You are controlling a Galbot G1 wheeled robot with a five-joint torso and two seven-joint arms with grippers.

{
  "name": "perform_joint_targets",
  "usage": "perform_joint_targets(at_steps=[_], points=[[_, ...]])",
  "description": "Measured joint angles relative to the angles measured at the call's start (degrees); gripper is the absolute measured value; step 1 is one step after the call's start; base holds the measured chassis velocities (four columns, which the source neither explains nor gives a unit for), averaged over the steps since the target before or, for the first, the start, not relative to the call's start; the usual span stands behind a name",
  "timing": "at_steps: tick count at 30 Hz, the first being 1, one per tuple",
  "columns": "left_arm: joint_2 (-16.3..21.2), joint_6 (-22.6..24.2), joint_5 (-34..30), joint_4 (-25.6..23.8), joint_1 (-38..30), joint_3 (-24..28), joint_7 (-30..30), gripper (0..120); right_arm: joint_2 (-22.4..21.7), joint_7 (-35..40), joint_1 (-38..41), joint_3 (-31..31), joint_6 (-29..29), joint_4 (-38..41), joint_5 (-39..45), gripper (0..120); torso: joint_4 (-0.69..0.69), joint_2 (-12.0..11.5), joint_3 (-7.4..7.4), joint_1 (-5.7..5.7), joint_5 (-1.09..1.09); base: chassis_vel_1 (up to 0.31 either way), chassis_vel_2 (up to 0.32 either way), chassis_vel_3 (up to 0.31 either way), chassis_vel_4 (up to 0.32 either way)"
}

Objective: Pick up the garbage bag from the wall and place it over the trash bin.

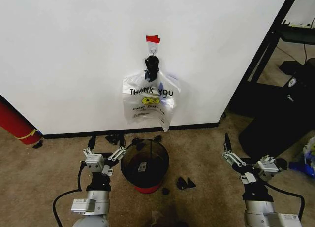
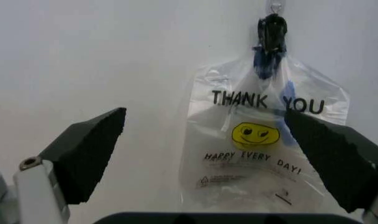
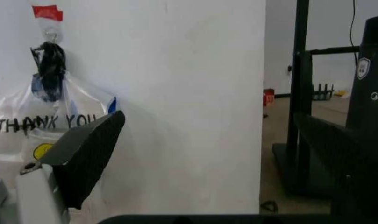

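Translucent whitish plastic hangs in front of me: the garbage bag dangles from a small hook on the white wall, its handles bunched in a dark knot just under a strip of red tape. I read "THANK YOU" in dark letters across it, a yellow smiley below, and blue patches near the top. Its lower edge hangs above the black baseboard.

Directly under the bag, on the brown carpet, stands the trash bin, a round black wire-mesh basket with a red base, close to the wall.

My left gripper is held well up, just beside the bin on its left, apart from it, fingers spread wide and holding nothing; through my left wrist view the bag shows between the two dark pads. My right gripper waits well to the right of the bin, also spread open and empty. From its wrist view I see the bag off to one side and a black stand past the wall's corner.

A red cylinder leans at the far left.
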Motion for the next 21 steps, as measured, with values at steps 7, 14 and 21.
perform_joint_targets(at_steps=[7, 14, 21], points=[[-0.6, -0.6, 0.8, 0.0, 0.9, 0.1, 0.0, 100, -0.4, -0.1, 0.7, -0.9, -0.2, 0.2, 0.0, 100, 0.00, 0.0, 0.00, 0.00, 0.00, 0.000, 0.000, 0.000, 0.000], [-0.7, -1.0, 0.9, 0.0, 0.8, 0.4, 0.2, 100, -1.2, -0.1, 1.7, -1.3, -0.6, -0.5, 0.1, 100, -0.01, 0.0, 0.00, 0.00, 0.00, 0.000, 0.000, 0.000, 0.000], [-2.1, -1.9, 2.4, 0.1, 2.6, -0.3, 0.1, 100, -10.2, -2.0, 14.3, -9.1, -7.5, -2.1, 14.5, 100, 0.01, 0.0, 0.00, 0.00, 0.00, 0.000, 0.000, 0.000, 0.000]])
